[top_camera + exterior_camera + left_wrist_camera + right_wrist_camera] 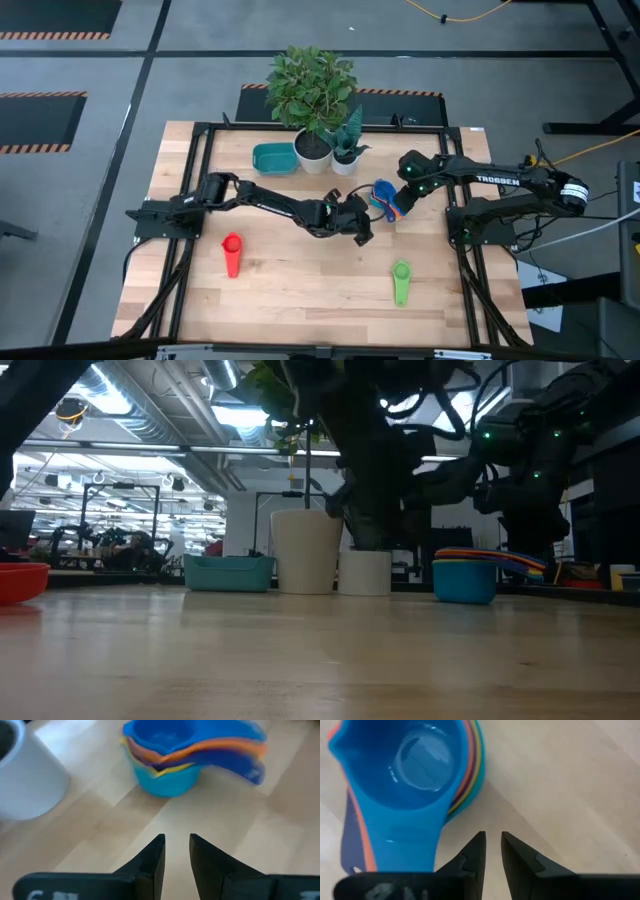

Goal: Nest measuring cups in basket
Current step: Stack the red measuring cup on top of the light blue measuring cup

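Several measuring cups stand nested in a stack (pixel 384 196) on the table's wood, right of centre; a light blue cup is at the bottom and a blue one (pixel 415 765) on top, with the handles fanned out to one side (pixel 510 561). A red cup (pixel 232 252) lies left of centre and a green cup (pixel 401 281) lies near the front right. The teal basket (pixel 272 157) sits at the far side, left of the pots. My left gripper (pixel 176 841) hovers part open just near-left of the stack. My right gripper (pixel 492 838) hovers part open over the table beside the stack's right.
Two white plant pots (pixel 313 152) (pixel 345 162) stand between the basket and the stack, and leaves overhang them. A black frame (pixel 200 180) runs round the table. There is bare wood along the near edge between the red and green cups.
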